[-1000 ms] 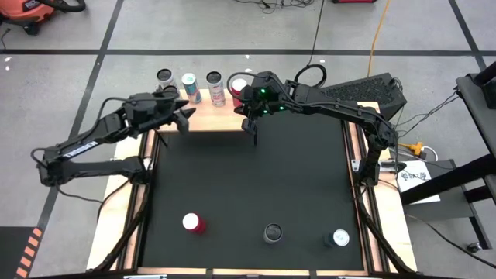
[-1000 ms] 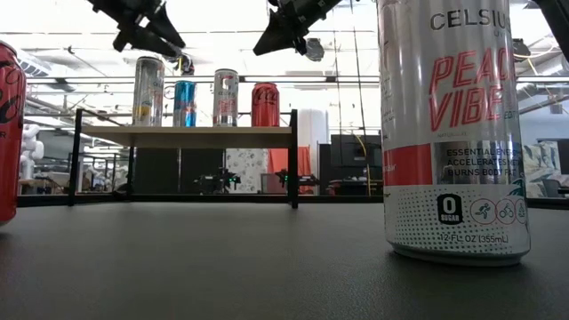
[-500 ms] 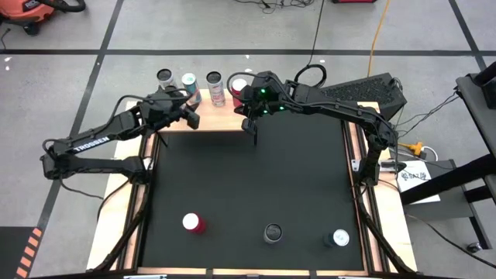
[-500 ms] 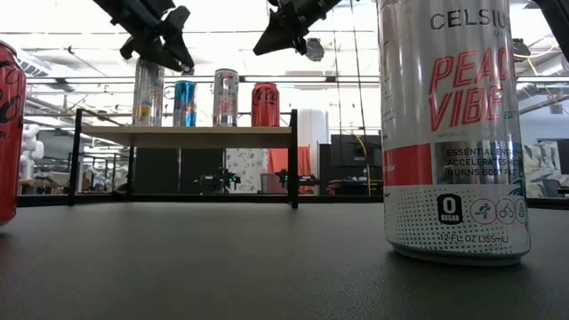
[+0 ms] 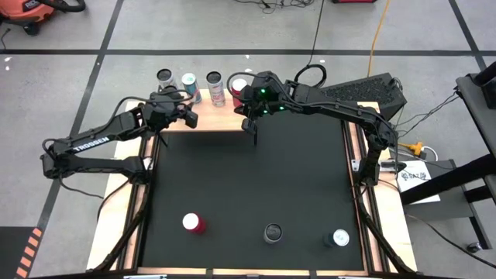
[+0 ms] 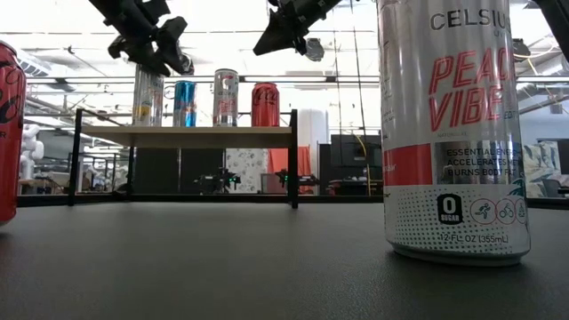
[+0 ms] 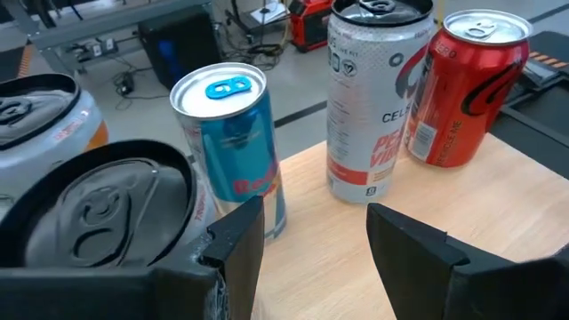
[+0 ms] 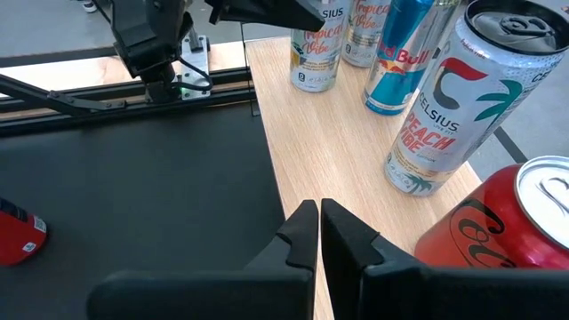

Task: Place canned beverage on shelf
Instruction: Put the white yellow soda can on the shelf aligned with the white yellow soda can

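Shelf holds five cans; both pincers empty above it.

The shelf carries five cans, the red can at its right end. Left pincer appears parted in its wrist view, holding nothing; right pincer is clenched, empty. Placement step judged complete here. Three cans, including the white can, stand on the tabletop; next move calls for reaching one.

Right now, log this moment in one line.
shelf: five cans | table: three cans | left hand: over shelf | right hand: shut, by shelf
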You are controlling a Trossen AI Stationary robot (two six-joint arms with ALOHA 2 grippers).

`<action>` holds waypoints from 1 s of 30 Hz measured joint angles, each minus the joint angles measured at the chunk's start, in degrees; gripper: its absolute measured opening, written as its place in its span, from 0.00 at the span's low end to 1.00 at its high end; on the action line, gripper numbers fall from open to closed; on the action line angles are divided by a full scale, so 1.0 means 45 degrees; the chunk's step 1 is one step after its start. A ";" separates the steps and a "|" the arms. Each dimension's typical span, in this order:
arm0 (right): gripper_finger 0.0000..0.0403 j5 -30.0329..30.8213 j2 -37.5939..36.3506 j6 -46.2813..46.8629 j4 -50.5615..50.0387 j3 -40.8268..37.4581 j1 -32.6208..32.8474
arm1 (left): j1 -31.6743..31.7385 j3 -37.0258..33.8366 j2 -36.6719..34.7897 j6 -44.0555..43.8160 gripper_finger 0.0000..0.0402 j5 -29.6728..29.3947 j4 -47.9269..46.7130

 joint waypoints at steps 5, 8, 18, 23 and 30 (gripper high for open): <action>0.00 0.0002 0.0000 -0.0001 0.0000 0.0000 0.0001 | -0.0011 0.0000 -0.0020 -0.0388 0.50 -0.0303 -0.0470; 0.00 0.0001 0.0000 0.0002 0.0000 0.0000 0.0002 | -0.0141 0.0000 -0.0020 -0.0746 0.50 -0.0499 -0.0929; 0.00 0.0002 0.0000 0.0002 0.0000 -0.0003 -0.0001 | -0.0763 0.0000 -0.0469 -0.1046 0.50 -0.1261 -0.1727; 0.00 0.0002 0.0000 0.0002 0.0000 -0.0003 0.0004 | -0.0767 0.0005 -0.0596 -0.1436 0.50 -0.1488 -0.2490; 0.00 0.0005 0.0000 -0.0001 0.0000 0.0000 -0.0001 | -0.0763 0.0010 -0.0603 -0.1979 0.50 -0.1763 -0.3415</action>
